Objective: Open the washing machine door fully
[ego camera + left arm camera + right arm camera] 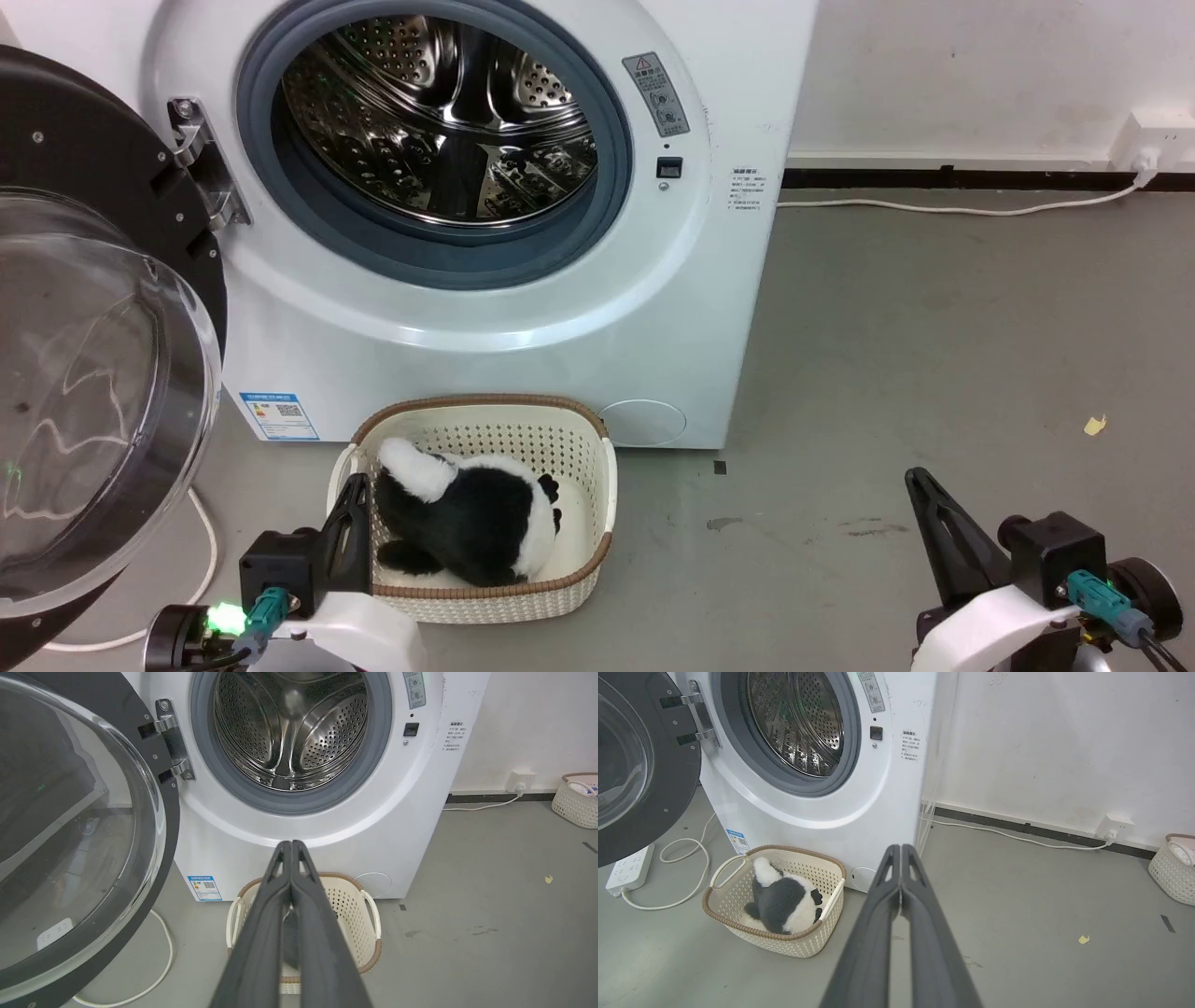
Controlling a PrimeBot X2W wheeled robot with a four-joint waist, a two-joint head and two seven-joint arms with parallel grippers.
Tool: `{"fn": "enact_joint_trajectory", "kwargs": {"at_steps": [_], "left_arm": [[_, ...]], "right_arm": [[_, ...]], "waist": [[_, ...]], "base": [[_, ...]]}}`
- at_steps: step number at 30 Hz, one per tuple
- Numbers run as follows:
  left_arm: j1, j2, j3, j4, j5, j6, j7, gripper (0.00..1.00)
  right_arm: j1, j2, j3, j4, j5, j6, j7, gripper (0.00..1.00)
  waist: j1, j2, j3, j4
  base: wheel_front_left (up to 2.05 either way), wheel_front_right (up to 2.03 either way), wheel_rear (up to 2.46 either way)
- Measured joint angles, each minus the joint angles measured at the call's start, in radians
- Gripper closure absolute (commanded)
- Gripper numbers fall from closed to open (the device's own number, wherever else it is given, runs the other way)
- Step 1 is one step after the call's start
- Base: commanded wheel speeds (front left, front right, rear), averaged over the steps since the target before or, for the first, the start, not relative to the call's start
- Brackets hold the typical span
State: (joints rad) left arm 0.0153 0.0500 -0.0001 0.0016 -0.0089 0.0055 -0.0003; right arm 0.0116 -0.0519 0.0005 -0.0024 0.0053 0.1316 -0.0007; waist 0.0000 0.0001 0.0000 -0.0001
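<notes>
Glossy black with a clear glass bowl, the washing machine door [103,392] stands swung out at the left, hinged to the washing machine [523,327]. The print on the low blue label [278,415] is too small to read.

In the left wrist view, the left gripper [291,844] has its fingers pressed together and empty.

In the right wrist view, the right gripper [901,847] is likewise pinched, with bare grey floor [1041,905] to the right.

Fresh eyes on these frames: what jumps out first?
The door stands wide open at the left of the washing machine, baring the steel drum. Just before the machine, a cream basket holds a black-and-white plush toy. The left gripper and right gripper are both shut, holding nothing.
</notes>
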Motion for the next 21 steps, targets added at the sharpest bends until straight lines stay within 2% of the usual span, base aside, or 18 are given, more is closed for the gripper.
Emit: {"fn": "enact_joint_trajectory", "kwargs": {"at_steps": [21], "left_arm": [[0.000,0.000,0.000,0.000,0.000,0.000,0.000,1.00]], "right_arm": [[0.000,0.000,0.000,0.000,0.000,0.000,0.000,1.00]], "waist": [[0.0000,0.0000,0.000,0.000]], "base": [[0.00,0.00,0.00]]}}
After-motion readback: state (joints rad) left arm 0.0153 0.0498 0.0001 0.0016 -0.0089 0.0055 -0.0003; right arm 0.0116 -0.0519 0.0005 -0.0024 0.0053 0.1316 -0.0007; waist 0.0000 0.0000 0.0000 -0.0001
